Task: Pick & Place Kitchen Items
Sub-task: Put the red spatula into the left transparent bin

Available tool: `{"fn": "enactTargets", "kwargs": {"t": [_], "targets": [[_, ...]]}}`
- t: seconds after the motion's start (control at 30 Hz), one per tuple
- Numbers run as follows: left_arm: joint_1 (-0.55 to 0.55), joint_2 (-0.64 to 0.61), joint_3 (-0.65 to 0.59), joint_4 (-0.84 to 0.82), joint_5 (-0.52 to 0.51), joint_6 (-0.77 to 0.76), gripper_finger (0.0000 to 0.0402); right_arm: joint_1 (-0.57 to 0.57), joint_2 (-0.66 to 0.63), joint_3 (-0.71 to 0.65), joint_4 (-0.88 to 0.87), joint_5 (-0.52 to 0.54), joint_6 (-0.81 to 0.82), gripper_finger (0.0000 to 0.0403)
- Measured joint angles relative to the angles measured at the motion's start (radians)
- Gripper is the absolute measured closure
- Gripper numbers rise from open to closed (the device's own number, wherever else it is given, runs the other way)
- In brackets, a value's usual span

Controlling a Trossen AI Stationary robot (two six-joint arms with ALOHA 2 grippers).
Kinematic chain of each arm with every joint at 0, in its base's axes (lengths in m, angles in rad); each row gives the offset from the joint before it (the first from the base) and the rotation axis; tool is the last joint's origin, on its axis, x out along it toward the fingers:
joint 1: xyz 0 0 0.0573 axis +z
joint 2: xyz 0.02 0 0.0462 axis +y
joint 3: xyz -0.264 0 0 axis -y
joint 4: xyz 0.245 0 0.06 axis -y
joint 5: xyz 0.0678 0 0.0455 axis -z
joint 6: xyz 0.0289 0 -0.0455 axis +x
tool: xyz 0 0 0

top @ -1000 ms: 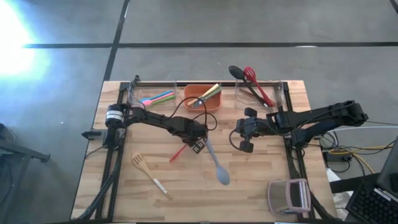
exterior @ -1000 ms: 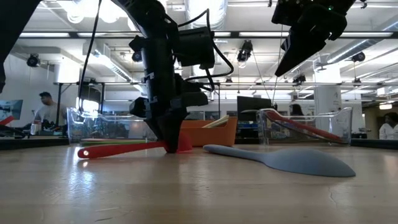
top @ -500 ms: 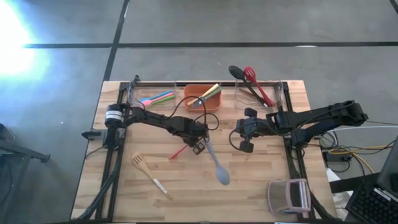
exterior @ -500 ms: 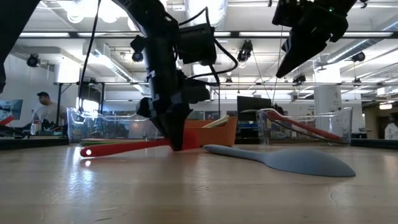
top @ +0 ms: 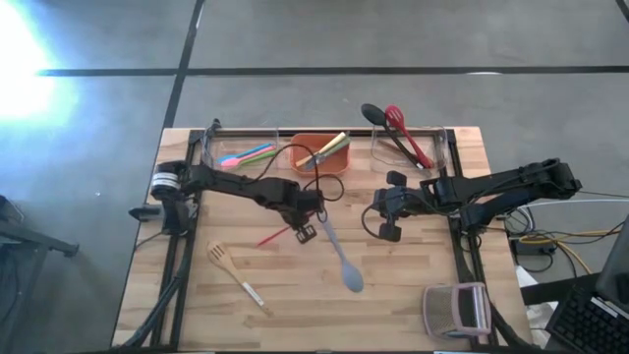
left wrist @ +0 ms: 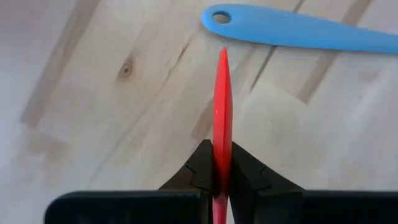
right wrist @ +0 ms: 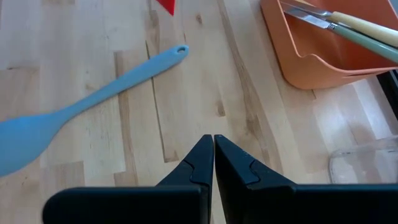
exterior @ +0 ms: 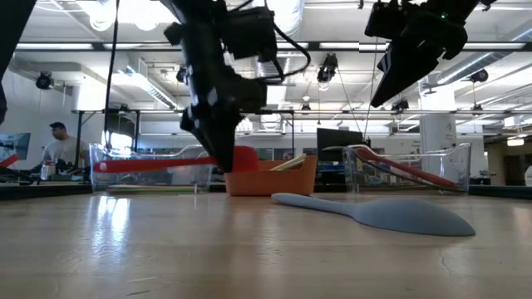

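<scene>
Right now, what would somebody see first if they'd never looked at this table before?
Probably the red utensil, pinched in the left gripper and held level above the middle of the wooden table. Next, the big blue spoon lying flat just beside it. The right gripper hangs nearby, jaws shut on nothing.

Butcher-block wooden table [top: 413,280] on grey concrete floor [top: 413,39] with dark seam lines, glare patch at the high view's left edge; low view shows open workshop, exposed ceiling ducts, strip lights [exterior: 75,46], monitors, a person [exterior: 58,145] at far left.
</scene>
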Motion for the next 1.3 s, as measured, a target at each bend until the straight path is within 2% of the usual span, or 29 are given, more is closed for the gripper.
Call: {"fn": "enactTargets", "kwargs": {"t": [0.4, 0.53, 0.73, 0.87, 1.03, 1.3], "targets": [[0.053, -0.251, 0.002, -0.143, 0.002, 0.136, 0.0378, 0.0, 0.0, 0.0, 0.006, 0.0, 0.0, 0.0394], [0.11, -0.341, 0.002, -0.162, 0.002, 0.207, 0.0378, 0.0, 0.0, 0.0, 0.007, 0.0, 0.0, 0.0394], [0.233, -0.439, 0.02, -0.187, -0.032, 0.4, 0.0378, 0.0, 0.0, 0.0, 0.018, 0.0, 0.0, 0.0394], [0.318, -0.458, 0.047, -0.191, -0.039, 0.545, 0.0378, -0.001, 0.0, 0.0, 0.046, 0.0, 0.0, 0.0394], [0.421, -0.454, 0.08, -0.195, -0.042, 0.654, 0.0378, -0.002, 0.0, 0.0, 0.056, 0.0, 0.0, 0.0394], [0.602, -0.452, 0.081, -0.246, -0.039, 0.733, 0.0378, -0.002, 0.0, 0.0, 0.059, 0.0, 0.004, 0.0394]]}}
